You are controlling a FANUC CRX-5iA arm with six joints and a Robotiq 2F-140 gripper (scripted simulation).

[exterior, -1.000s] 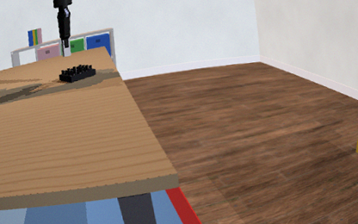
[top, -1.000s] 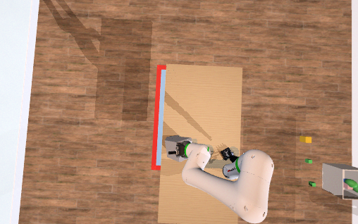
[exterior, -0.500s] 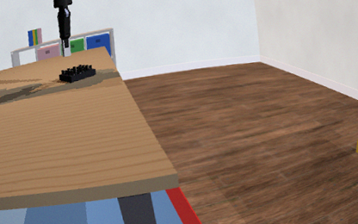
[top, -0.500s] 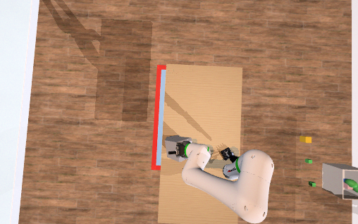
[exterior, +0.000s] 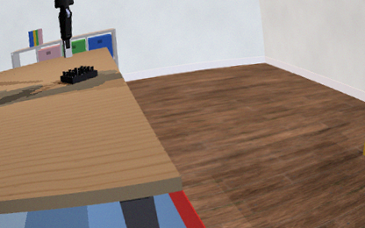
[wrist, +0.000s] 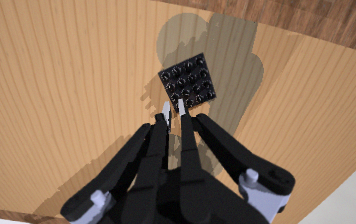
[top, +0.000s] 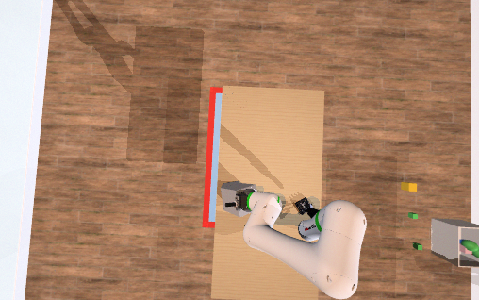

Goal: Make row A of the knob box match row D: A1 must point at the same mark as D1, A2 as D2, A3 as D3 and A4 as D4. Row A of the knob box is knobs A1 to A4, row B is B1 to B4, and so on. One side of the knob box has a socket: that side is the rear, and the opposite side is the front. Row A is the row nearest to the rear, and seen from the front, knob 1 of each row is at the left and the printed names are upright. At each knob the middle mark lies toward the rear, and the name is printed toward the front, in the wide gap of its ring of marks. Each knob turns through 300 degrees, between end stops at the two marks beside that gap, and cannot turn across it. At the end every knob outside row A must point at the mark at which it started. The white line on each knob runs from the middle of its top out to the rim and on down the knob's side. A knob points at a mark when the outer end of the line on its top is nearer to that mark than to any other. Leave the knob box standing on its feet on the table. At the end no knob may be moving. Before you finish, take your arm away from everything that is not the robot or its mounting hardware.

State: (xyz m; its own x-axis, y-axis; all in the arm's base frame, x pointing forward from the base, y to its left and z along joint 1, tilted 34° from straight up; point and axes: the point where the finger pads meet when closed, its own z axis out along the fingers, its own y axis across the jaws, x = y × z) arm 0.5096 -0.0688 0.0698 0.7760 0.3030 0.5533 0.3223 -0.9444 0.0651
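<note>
The knob box (wrist: 187, 80) is a small black square block with several black knobs on top. It stands on the wooden table near the table's far edge; it also shows in the exterior view (exterior: 78, 74) and from above (top: 304, 205). The knob lines and printed names are too small to read. My gripper (wrist: 174, 106) hangs above the table, tips pointing down at the box's near left corner, apart from it. In the exterior view the gripper (exterior: 68, 51) is well above the box. The fingers are nearly together with only a narrow gap, and nothing is between them.
A grey block (top: 236, 198) holding the arm's base sits at the table's left edge. A red and blue mat (top: 212, 156) lies beside the table. A yellow cube (top: 408, 187), green cubes (top: 413, 215) and a grey cabinet (top: 453, 241) are on the floor. A shelf (exterior: 63, 47) stands behind the table.
</note>
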